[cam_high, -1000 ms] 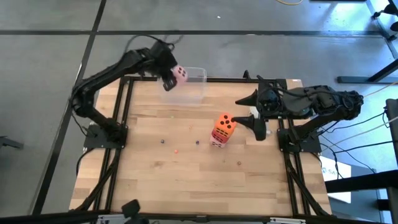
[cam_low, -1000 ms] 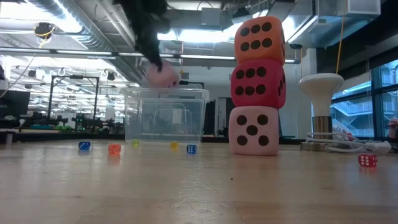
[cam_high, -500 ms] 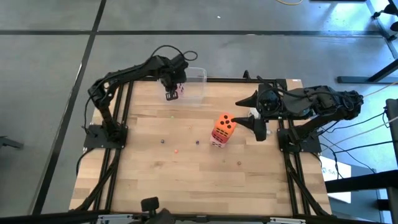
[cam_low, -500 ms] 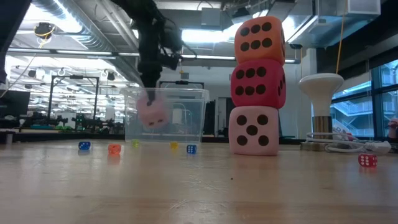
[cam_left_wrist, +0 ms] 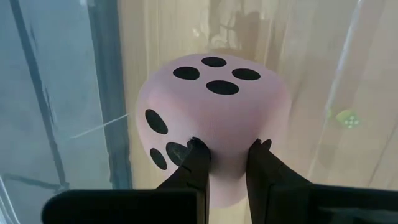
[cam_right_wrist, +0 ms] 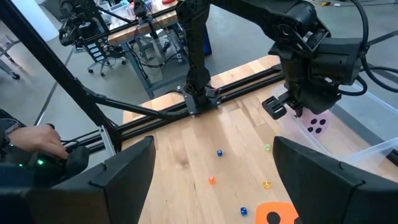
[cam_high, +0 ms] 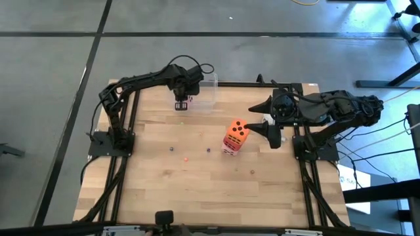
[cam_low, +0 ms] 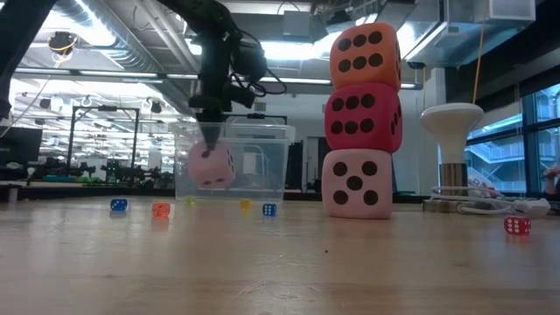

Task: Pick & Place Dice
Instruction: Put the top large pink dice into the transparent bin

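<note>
One pale pink die (cam_left_wrist: pixel 211 118) pinched by left hand (cam_left_wrist: pixel 225 155) inside clear tub (cam_low: pixel 262 144) (right hand (cam_high: pixel 270 124) spread).

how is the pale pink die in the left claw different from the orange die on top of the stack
The pale pink die is pinched by the left claw and hangs at the clear tub; the orange die tops the stack, untouched. One is pale pink, the other orange. Both are soft-looking cubes with dark pips.
</note>
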